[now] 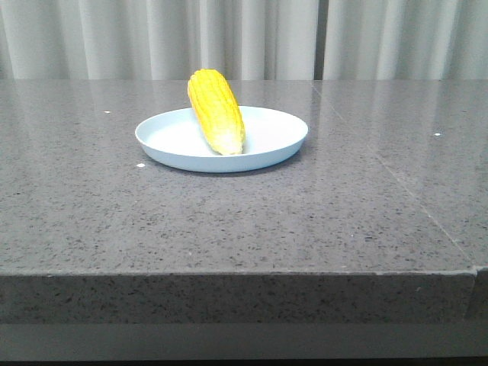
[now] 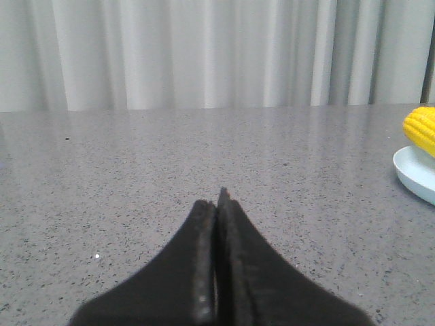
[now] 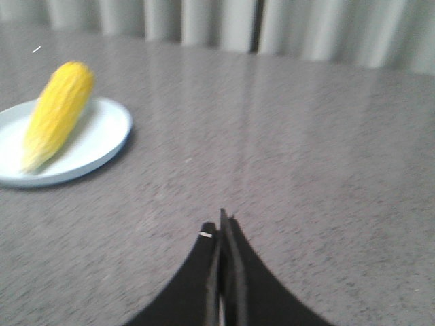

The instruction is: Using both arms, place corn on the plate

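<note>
The yellow corn (image 1: 216,112) lies on the pale blue plate (image 1: 271,146), its paler tip toward the front rim. Neither arm shows in the front view. In the left wrist view my left gripper (image 2: 216,198) is shut and empty over bare table, with the corn (image 2: 421,129) and the plate's rim (image 2: 413,173) at the picture's edge, well away from it. In the right wrist view my right gripper (image 3: 219,224) is shut and empty, apart from the plate (image 3: 102,139) and the corn (image 3: 58,112).
The grey speckled stone table (image 1: 343,213) has its front edge near the camera and a seam running along its right side. Pale curtains (image 1: 252,38) hang behind the table's far edge.
</note>
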`<state>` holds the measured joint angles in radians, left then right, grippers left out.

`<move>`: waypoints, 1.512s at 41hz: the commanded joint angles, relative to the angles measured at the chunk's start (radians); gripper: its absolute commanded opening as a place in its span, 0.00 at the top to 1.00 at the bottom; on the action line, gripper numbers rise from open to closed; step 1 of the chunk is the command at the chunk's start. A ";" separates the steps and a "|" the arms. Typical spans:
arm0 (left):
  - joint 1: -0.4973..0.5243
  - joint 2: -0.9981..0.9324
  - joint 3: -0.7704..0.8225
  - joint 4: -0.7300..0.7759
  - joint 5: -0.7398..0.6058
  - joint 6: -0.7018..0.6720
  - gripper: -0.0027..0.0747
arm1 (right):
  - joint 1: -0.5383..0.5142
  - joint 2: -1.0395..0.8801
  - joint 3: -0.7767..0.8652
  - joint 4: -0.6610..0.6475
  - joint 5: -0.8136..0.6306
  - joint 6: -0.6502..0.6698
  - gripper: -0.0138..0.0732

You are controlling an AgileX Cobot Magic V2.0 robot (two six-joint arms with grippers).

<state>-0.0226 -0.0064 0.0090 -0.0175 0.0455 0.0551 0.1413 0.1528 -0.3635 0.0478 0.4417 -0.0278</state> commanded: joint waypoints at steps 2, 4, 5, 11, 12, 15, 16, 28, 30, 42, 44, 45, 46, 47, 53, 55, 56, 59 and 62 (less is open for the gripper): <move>0.002 -0.017 0.022 -0.011 -0.080 -0.006 0.99 | -0.061 -0.058 0.119 -0.002 -0.286 -0.007 0.92; 0.002 -0.017 0.022 -0.011 -0.080 -0.006 0.99 | -0.075 -0.083 0.165 -0.002 -0.340 -0.007 0.92; 0.002 -0.017 0.022 -0.011 -0.080 -0.006 0.99 | -0.081 -0.097 0.188 -0.002 -0.360 -0.007 0.92; 0.002 -0.017 0.022 -0.011 -0.080 -0.006 0.99 | -0.143 -0.166 0.290 -0.002 -0.463 -0.007 0.92; 0.002 -0.017 0.022 -0.011 -0.080 -0.006 0.99 | -0.150 -0.179 0.307 -0.002 -0.474 -0.007 0.92; 0.002 -0.017 0.022 -0.011 -0.080 -0.006 0.99 | -0.157 -0.181 0.350 0.003 -0.526 -0.006 0.92; 0.002 -0.017 0.022 -0.011 -0.080 -0.006 0.99 | -0.157 -0.181 0.367 0.003 -0.544 -0.006 0.92; 0.002 -0.015 0.022 -0.011 -0.080 -0.006 0.99 | -0.152 -0.181 0.368 0.027 -0.526 -0.005 0.92; 0.002 -0.015 0.022 -0.011 -0.080 -0.006 0.99 | -0.152 -0.181 0.368 0.027 -0.526 -0.005 0.92; 0.002 -0.015 0.022 -0.011 -0.080 -0.006 0.99 | -0.152 -0.181 0.368 0.026 -0.560 0.014 0.92; 0.002 -0.015 0.022 -0.011 -0.080 -0.006 0.99 | -0.152 -0.181 0.368 0.023 -0.566 0.028 0.92; 0.002 -0.015 0.022 -0.011 -0.080 -0.006 0.99 | -0.152 -0.181 0.368 0.022 -0.566 0.037 0.92; 0.002 -0.015 0.022 -0.011 -0.080 -0.006 0.99 | -0.152 -0.181 0.368 0.022 -0.559 0.037 0.92; 0.002 -0.015 0.022 -0.011 -0.080 -0.006 0.99 | -0.152 -0.181 0.368 0.022 -0.554 0.038 0.92; 0.002 -0.015 0.022 -0.011 -0.080 -0.006 0.99 | -0.152 -0.181 0.368 0.022 -0.550 0.038 0.92; 0.002 -0.015 0.022 -0.011 -0.080 -0.006 0.99 | -0.152 -0.181 0.368 0.022 -0.554 0.038 0.92; 0.002 -0.015 0.022 -0.011 -0.080 -0.006 0.99 | -0.152 -0.181 0.368 0.022 -0.557 0.038 0.92; 0.002 -0.015 0.022 -0.011 -0.080 -0.006 0.99 | -0.152 -0.181 0.368 0.022 -0.561 0.038 0.92; 0.002 -0.015 0.022 -0.011 -0.080 -0.006 0.99 | -0.152 -0.181 0.368 0.022 -0.560 0.038 0.92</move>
<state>-0.0226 -0.0064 0.0090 -0.0175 0.0455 0.0551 -0.0090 -0.0107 0.0265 0.0776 -0.0332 0.0100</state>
